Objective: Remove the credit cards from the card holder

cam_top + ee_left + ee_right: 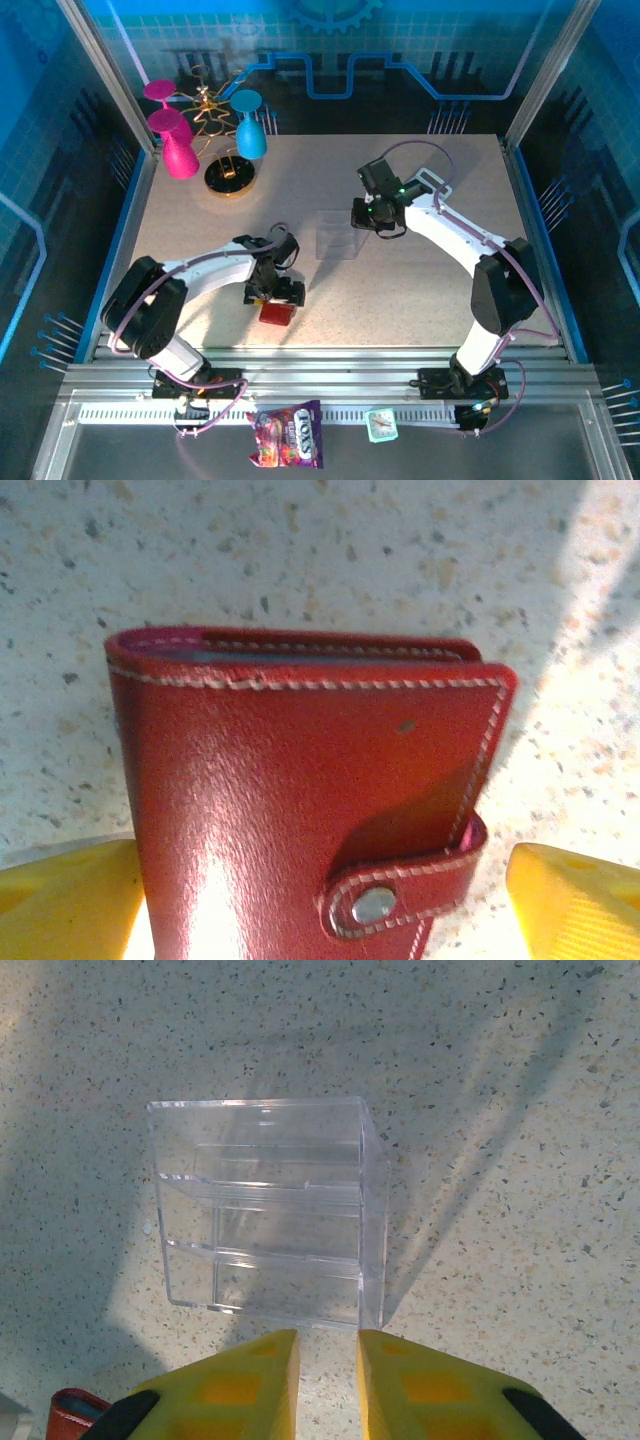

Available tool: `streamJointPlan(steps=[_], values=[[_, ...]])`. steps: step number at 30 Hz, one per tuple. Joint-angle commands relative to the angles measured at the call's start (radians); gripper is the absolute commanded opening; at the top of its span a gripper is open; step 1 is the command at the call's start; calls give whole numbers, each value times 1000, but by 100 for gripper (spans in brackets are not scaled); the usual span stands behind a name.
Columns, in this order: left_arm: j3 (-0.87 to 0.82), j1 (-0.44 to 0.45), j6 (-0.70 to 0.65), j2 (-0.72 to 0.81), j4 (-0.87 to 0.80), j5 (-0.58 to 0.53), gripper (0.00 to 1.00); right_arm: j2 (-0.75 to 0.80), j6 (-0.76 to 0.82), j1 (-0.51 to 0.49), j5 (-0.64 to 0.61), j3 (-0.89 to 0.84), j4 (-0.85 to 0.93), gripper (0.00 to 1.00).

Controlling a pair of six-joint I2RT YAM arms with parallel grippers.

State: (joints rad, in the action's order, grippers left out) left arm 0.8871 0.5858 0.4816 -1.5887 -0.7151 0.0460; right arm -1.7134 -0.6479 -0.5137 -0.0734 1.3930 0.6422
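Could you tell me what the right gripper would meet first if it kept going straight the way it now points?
Most likely the clear plastic box, directly ahead of the right gripper on the table; the depth between them is hard to judge.

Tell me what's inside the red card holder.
Nothing can be seen inside: the card holder lies snapped shut on the table. The cover hides any cards.

speckled beige tabletop (pixel 420 290); blue circuit-patterned back wall (pixel 420 60); aluminium frame posts (pixel 105 70); bright overhead light cast shadows.

One card holder (pixel 300 790), one clear box (pixel 265 1210), three goblets (pixel 180 150).
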Motion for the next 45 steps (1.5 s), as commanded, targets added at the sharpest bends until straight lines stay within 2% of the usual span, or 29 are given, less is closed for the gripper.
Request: streamJointPlan(steps=[1, 9, 13, 26, 38, 45], values=[[33, 4, 55, -34, -42, -45, 93, 32, -8, 9, -2, -8, 9, 24], [48, 8, 54, -59, -35, -45, 86, 40, -2, 9, -11, -7, 17, 24], [65, 15, 48, -62, -36, -29, 79, 41, -2, 10, -12, -7, 16, 24], [226, 96, 96, -166, -47, -20, 79, 85, 5, 27, -22, -59, 11, 25], [295, 156, 285, -258, 40, 41, 80, 153, 11, 67, 4, -145, -30, 25], [347, 181, 330, -303, 48, 45, 80, 153, 23, 76, 23, -157, -32, 25]])
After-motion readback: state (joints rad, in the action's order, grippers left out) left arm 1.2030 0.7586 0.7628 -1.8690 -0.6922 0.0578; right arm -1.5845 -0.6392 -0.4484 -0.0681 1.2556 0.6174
